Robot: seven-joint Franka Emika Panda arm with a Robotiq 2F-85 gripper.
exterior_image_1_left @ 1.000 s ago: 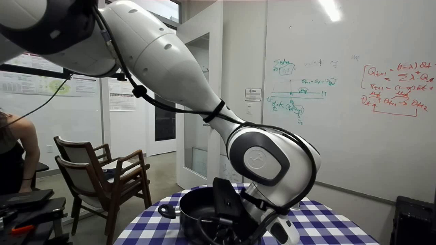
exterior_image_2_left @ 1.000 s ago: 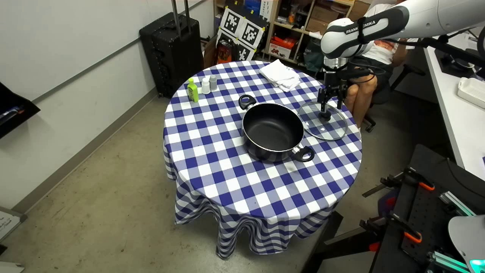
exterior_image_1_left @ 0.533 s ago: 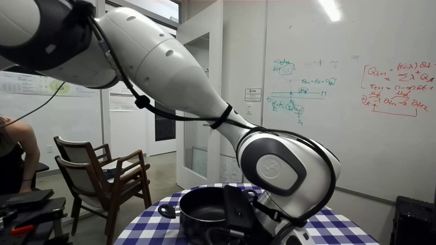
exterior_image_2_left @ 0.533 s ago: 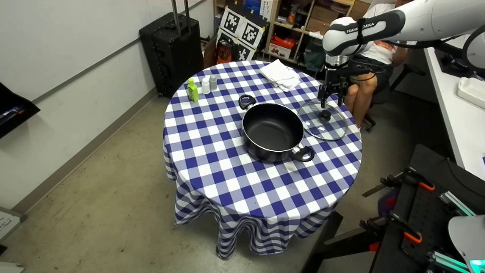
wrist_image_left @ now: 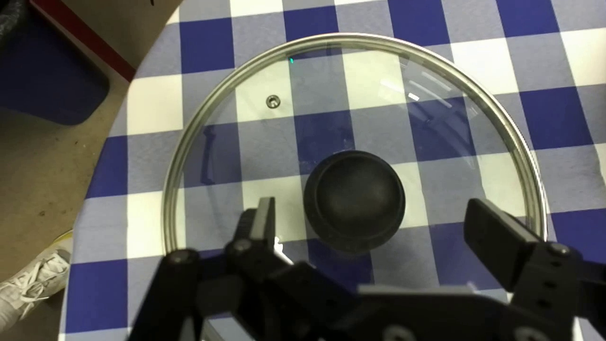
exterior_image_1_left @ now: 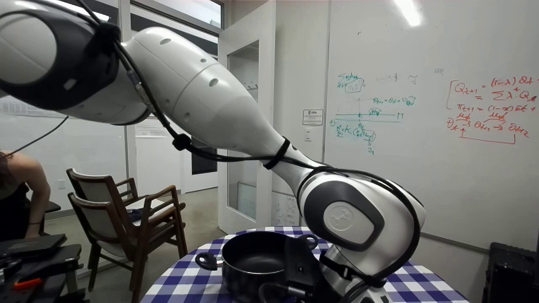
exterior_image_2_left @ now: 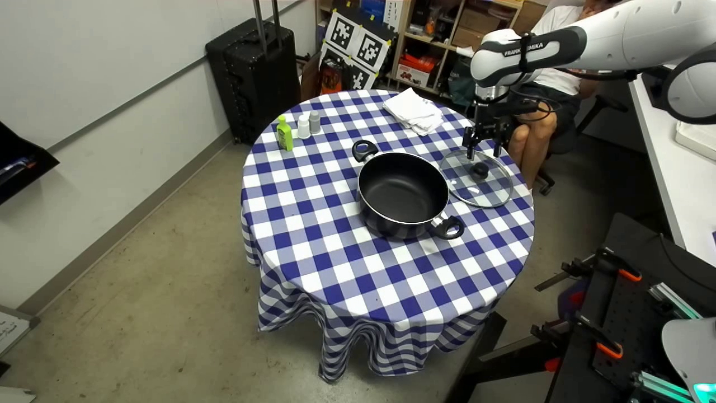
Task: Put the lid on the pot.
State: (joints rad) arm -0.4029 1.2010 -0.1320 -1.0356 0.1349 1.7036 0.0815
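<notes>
The lid is clear glass with a metal rim and a black knob. It lies flat on the checked table, beside the pot, in an exterior view [exterior_image_2_left: 488,194] and fills much of the wrist view [wrist_image_left: 326,128]. The knob [wrist_image_left: 355,199] shows between my fingers, apart from both. My gripper [exterior_image_2_left: 484,153] is open and empty above the lid; it also shows in the wrist view [wrist_image_left: 370,206]. The black pot [exterior_image_2_left: 400,187] stands uncovered and empty; it also shows in an exterior view [exterior_image_1_left: 252,256], where the arm partly covers it and the lid and fingertips are hidden.
A pot handle [exterior_image_2_left: 448,228] sticks out near the lid's edge. A folded white cloth [exterior_image_2_left: 414,112], a green bottle [exterior_image_2_left: 285,134], a white shaker [exterior_image_2_left: 304,127] and a grey shaker [exterior_image_2_left: 315,122] stand farther back. The table edge is close to the lid; a person sits beyond it.
The arm's wrist has moved right and down in an exterior view. The open gripper has shifted slightly up and left relative to the knob, which a finger partly covered before. Lid and pot have not moved.
</notes>
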